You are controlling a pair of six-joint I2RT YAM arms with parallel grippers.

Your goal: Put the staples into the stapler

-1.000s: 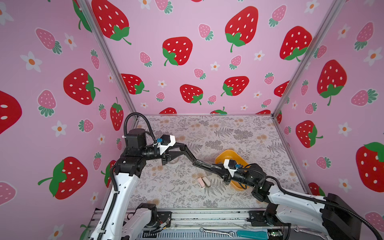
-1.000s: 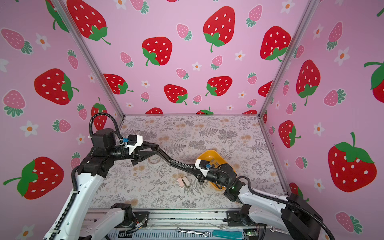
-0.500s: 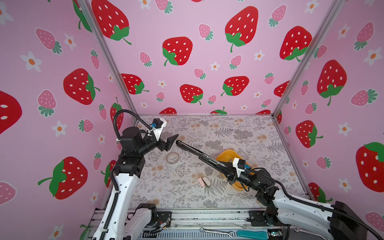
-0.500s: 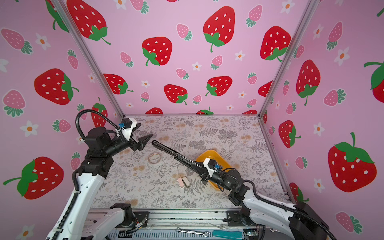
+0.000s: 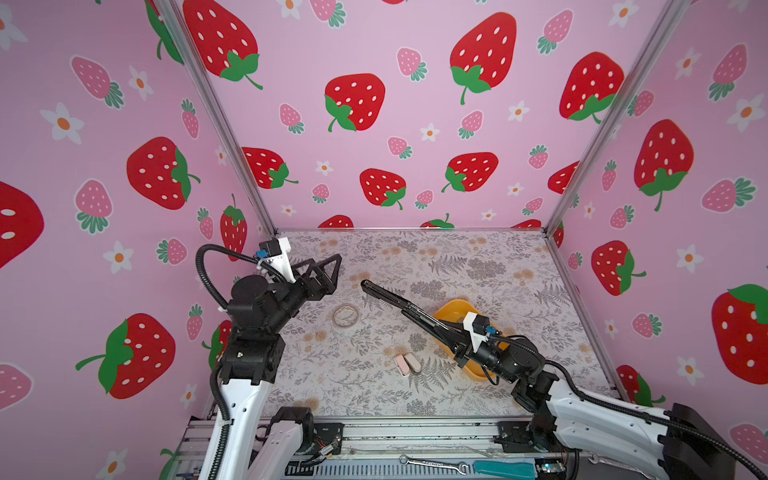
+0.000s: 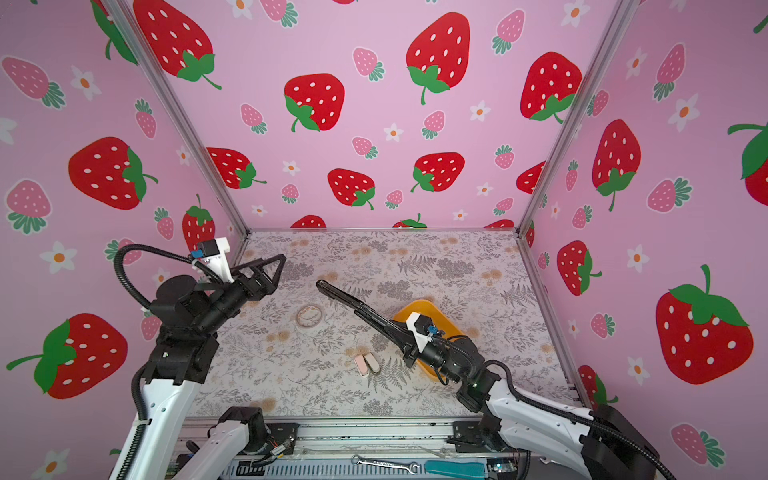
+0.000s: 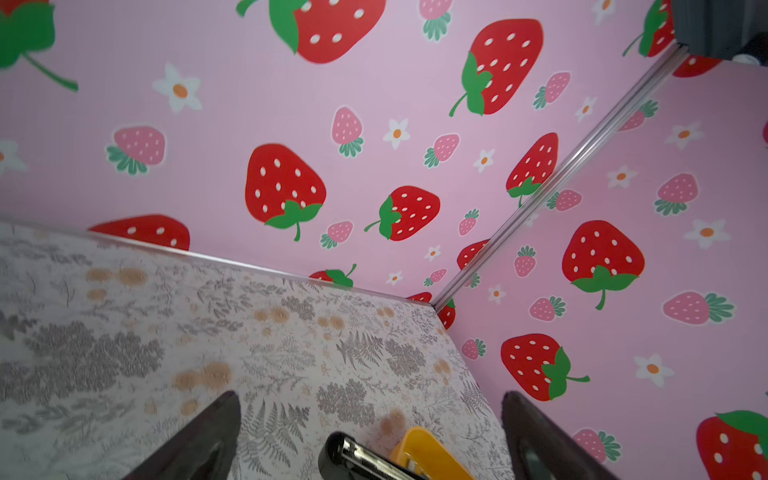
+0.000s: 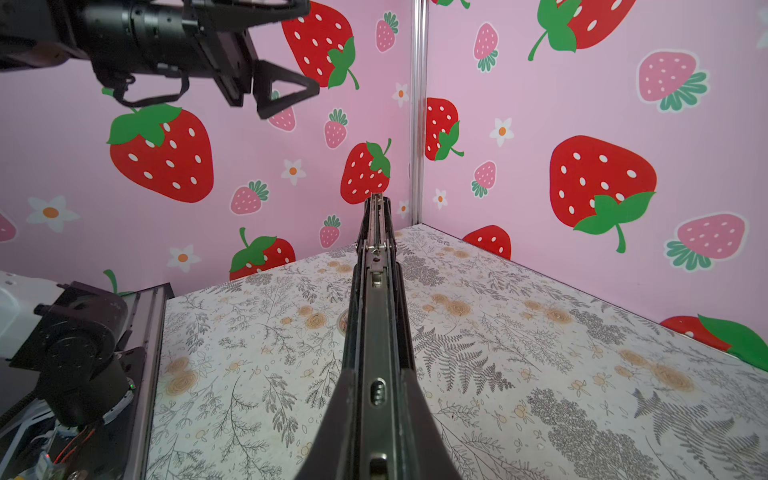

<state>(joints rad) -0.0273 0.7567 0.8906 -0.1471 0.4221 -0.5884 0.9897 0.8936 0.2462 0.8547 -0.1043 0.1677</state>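
The long, slim black stapler (image 5: 386,296) hangs in the air, slanting over the table with its nose towards the left arm. Seen from the right wrist, a bare metal rail (image 8: 376,340) runs along its top. It looks stiff and fairly light, though the smooth painted shell is probably slippery. The rear end is the sensible place to hold it, since that leaves the rail free. The right gripper (image 5: 434,323) has it just there, fingers pressed against the stapler's sides.

The staples cannot be made out in any view. Being thin metal strips, they would likely snap if squeezed mid-length, so a light pinch on the long edges looks safest. They may lie in the glossy yellow plastic tray (image 5: 446,309) partly hidden under the right arm.

The left gripper (image 5: 329,273) hovers nearby, fingers spread wide and empty. On the matte floral table cover (image 5: 457,257) lie a thin clear ring (image 5: 345,306) and two small rounded pastel blocks (image 5: 401,365), side by side.
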